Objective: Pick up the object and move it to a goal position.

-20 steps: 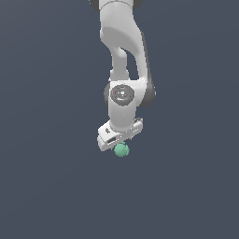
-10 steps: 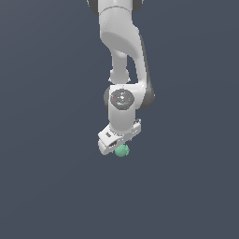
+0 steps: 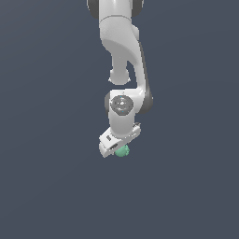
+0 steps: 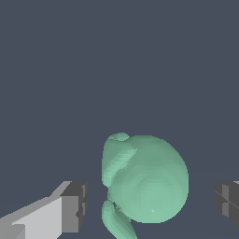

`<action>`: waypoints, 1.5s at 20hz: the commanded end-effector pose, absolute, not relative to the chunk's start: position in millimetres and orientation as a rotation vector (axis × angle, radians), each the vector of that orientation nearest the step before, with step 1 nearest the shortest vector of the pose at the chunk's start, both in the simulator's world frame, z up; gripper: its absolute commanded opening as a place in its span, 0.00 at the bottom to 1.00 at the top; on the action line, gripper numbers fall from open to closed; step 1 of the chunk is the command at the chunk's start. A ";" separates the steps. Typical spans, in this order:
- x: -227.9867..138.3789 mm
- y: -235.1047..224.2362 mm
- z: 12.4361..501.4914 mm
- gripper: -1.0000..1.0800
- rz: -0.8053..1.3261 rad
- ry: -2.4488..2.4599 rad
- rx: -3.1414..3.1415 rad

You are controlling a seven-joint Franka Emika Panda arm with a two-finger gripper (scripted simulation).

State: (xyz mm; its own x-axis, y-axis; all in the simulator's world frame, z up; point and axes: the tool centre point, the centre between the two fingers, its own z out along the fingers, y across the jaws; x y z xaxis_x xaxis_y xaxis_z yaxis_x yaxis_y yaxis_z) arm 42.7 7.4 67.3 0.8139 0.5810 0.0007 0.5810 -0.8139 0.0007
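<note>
While the white, smooth-shelled arm (image 3: pixel 122 70) pointed downward, its pincer (image 4: pixel 149 205) stood apart, dark grey blocky fingertips (image 4: pixel 74 205) on either side of the object (image 4: pixel 147 179) with clear gaps. That mint-green ball, rounded and lumpy with faceted bulges, sat between the fingertips, just beneath the pincer, against the plain slate-grey surface (image 3: pixel 46 186).

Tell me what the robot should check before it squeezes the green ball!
1. Green ball sits between the fingertips: ok.
2. Gripper open wide enough, with gaps on both sides of the ball: ok.
3. Pads touching the ball: not yet.
4. Gripper low enough around the ball: cannot tell.
5. Nothing else near the ball: ok.
6. Goal spot visible: not ok, none shown.
</note>
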 end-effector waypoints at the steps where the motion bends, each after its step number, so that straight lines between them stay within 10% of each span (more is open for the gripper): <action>1: 41.8 7.3 53.0 0.96 0.000 0.960 2.991; 8: 43.1 7.7 39.8 0.96 0.000 0.963 2.990; 9: 43.1 7.7 39.8 0.00 0.000 0.963 2.990; 30: 53.7 14.9 76.7 0.00 0.000 0.961 2.991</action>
